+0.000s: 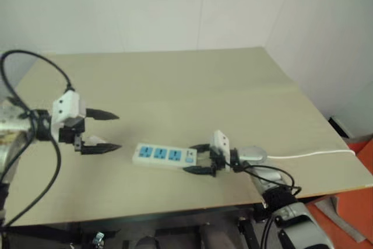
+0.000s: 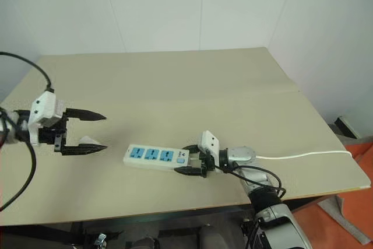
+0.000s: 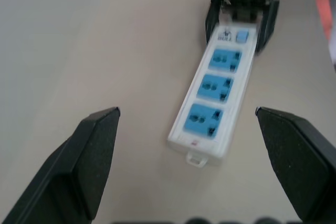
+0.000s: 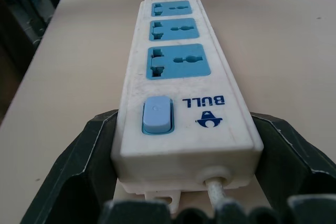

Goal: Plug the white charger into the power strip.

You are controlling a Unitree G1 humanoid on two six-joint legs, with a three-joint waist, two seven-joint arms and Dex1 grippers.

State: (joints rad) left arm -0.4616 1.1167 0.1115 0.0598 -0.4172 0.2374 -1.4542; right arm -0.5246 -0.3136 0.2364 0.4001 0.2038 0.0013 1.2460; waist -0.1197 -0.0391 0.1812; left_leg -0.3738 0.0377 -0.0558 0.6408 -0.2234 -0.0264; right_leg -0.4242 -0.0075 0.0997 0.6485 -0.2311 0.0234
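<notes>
just above the beige table (image 1: pixel 192 80) is the power strip (image 1: pixel 164 155), its switch end between the black fingers of the right gripper (image 1: pixel 198 158), which clasp its sides. well apart, the left gripper (image 1: pixel 105 131) hovers with jaws wide, holding nothing. a white cord (image 1: pixel 315 154) trails off.

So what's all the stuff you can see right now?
table: one, beige, under everything
power strip: one, white with three blue sockets and a blue switch, held just above the table near its front edge
cord: one, thin, white, running from the strip toward the table's right edge
wall: white, behind the table
floor: orange, right of the table
left gripper: one, black fingers, open, left of the strip
right gripper: one, black fingers, clamped on the strip's switch end
</notes>
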